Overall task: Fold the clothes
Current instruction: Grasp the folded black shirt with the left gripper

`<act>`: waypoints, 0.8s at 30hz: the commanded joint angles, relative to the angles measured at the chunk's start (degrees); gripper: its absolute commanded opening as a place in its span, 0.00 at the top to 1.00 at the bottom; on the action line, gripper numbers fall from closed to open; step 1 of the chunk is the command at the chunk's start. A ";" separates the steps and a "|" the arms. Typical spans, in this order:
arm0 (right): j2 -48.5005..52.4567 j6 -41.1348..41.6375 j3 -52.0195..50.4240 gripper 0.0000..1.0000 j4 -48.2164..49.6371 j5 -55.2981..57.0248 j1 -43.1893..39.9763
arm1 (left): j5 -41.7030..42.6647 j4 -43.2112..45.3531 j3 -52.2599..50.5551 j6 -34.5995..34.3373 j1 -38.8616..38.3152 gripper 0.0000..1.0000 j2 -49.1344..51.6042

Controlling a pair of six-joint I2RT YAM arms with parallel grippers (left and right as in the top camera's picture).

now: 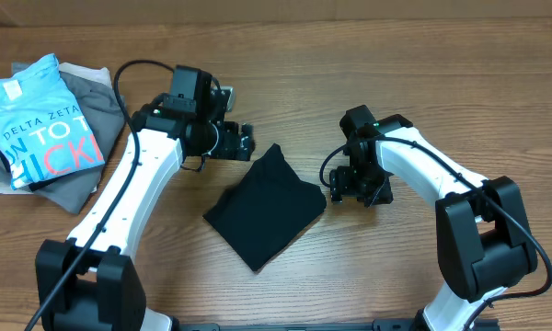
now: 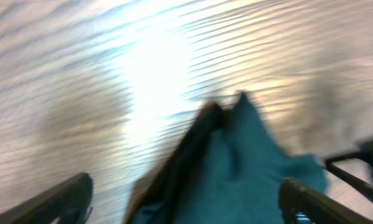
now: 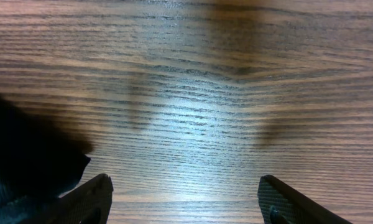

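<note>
Wood-grain table [image 1: 368,55] fills all views. Black garment [image 1: 267,207] lies mid-table as a diamond btwn both arms. Only overhead shows light blue tee [image 1: 41,119] on grey garments [image 1: 92,92], far left. Left wrist view is blurred and cloth reads teal there. Left gripper [image 2: 185,186] is spread wide, cloth btwn fingers, not pinched. Right gripper [image 3: 186,199] is spread over bare wood, cloth at frame's left edge.

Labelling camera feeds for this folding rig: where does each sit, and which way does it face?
Overhead: above the table, looking down on the black garment, both arms, left gripper, right gripper.
Left wrist: on the left arm, facing past open fingers at the garment's corner; blurred.
Right wrist: on the right arm, facing the table between open fingers.
Shared: all show the garment.
</note>
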 commanded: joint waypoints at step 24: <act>0.11 0.26 -0.13 0.20 -0.44 0.50 -0.15 | 22.80 -1.46 0.44 22.25 0.07 0.53 30.88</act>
